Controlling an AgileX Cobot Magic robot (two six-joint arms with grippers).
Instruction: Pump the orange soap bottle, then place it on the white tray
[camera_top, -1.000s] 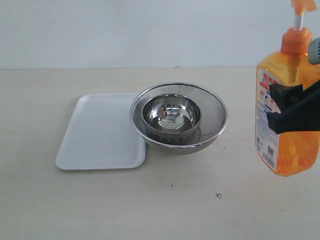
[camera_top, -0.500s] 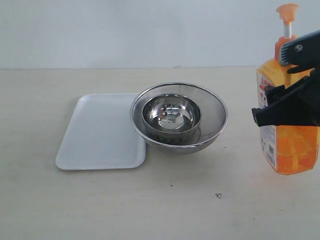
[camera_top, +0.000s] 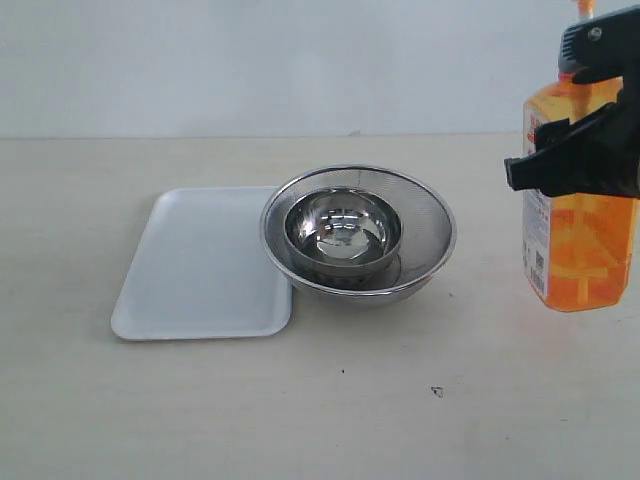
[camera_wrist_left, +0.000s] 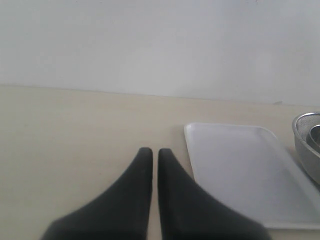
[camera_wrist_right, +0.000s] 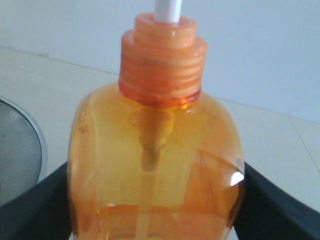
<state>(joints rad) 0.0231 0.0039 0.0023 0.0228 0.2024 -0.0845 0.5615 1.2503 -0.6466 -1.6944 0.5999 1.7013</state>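
Observation:
The orange soap bottle (camera_top: 580, 250) hangs upright above the table at the far right, its pump head cut off by the top edge. My right gripper (camera_top: 585, 160) is shut on the bottle's upper body, a black finger on each side. In the right wrist view the orange soap bottle (camera_wrist_right: 155, 165) fills the frame between the two fingers (camera_wrist_right: 30, 205), with the orange collar and white stem above. The white tray (camera_top: 205, 262) lies flat on the table at the left. My left gripper (camera_wrist_left: 151, 151) is shut and empty, off to the left of the white tray (camera_wrist_left: 240, 170).
A steel mesh bowl (camera_top: 420, 215) with a smaller steel bowl (camera_top: 343, 232) inside it stands at the middle of the table, its rim overlapping the tray's right edge. The mesh bowl's rim (camera_wrist_left: 306, 145) shows past the tray in the left wrist view.
My right gripper has carried the orange soap bottle farther back; the pump head has left the top of the exterior view. Tray and bowls have not moved.

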